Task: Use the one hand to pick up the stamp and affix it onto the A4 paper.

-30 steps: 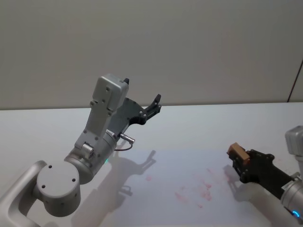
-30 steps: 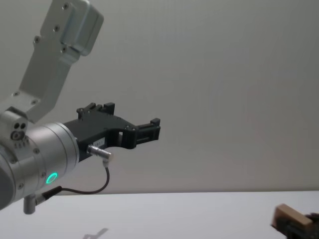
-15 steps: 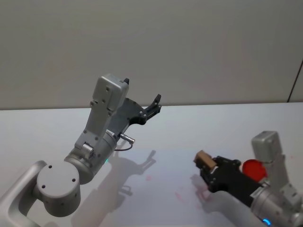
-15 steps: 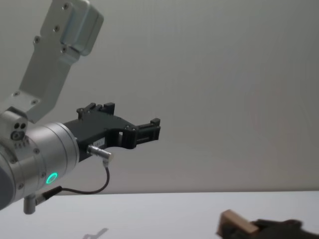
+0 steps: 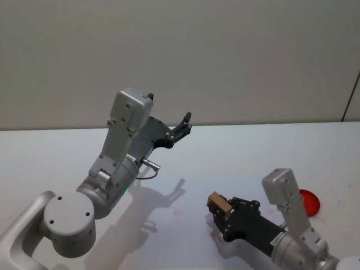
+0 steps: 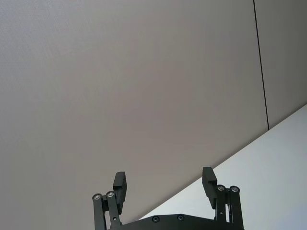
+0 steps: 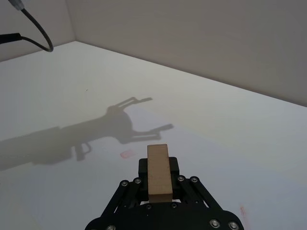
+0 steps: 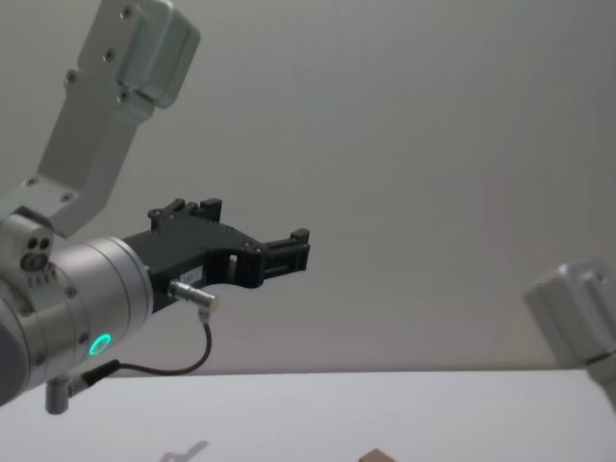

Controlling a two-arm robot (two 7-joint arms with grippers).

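The stamp (image 5: 217, 202) is a small tan-brown block, and my right gripper (image 5: 221, 211) is shut on it. It hangs just above the A4 paper (image 5: 185, 225), a white sheet on the white table bearing faint red prints (image 5: 214, 233). In the right wrist view the stamp (image 7: 158, 167) stands out between the black fingers (image 7: 139, 184), over the paper (image 7: 201, 139) and a red print (image 7: 127, 154). The stamp's top (image 8: 376, 456) just shows in the chest view. My left gripper (image 5: 181, 127) is raised high at the left, open and empty, with its fingers (image 6: 120, 184) spread.
A round red ink pad (image 5: 309, 201) lies on the table right of the right arm's pale grey link (image 5: 284, 194). The left arm's shadow (image 5: 163, 197) falls across the paper. A plain wall rises behind the table's far edge (image 5: 270, 124).
My right gripper has carried the stamp leftward and nearer, from the table's right side to over the paper's red prints. The red ink pad came into view. The left arm has not moved.
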